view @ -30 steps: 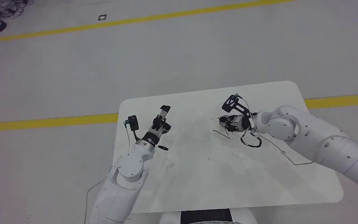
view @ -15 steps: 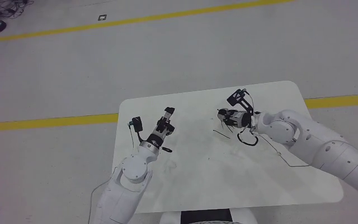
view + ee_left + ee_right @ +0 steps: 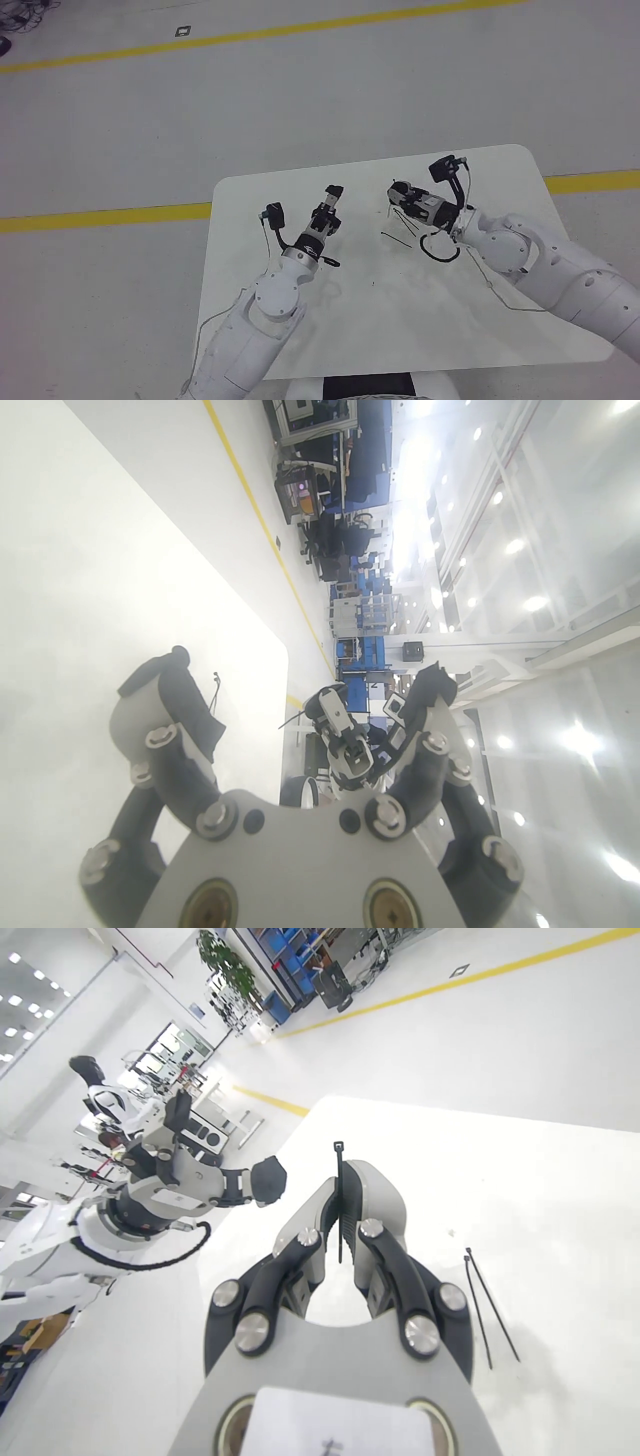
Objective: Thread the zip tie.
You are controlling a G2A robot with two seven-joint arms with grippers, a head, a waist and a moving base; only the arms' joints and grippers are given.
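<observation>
A black zip tie (image 3: 341, 1208) is pinched upright in my right gripper (image 3: 341, 1188), which is shut on it; the tie's small square head (image 3: 339, 1145) sticks out past the fingertips. In the top view the right gripper (image 3: 398, 189) hangs over the back middle of the white table (image 3: 450, 320). My left gripper (image 3: 302, 204) is open a short way to the left of it, with nothing between its fingers. The left wrist view shows the left gripper (image 3: 300, 680) spread wide, and the right gripper (image 3: 331, 702) beyond it with the tie's thin tail (image 3: 294, 720) poking out.
Two spare black zip ties (image 3: 487, 1303) lie side by side on the table beside the right gripper, also seen as thin lines (image 3: 397, 238) in the top view. The table's rounded far corner (image 3: 280, 650) is close.
My left arm has swung to the right, bringing its open gripper closer to the right one. The right gripper has turned and shifted slightly, still holding the tie.
</observation>
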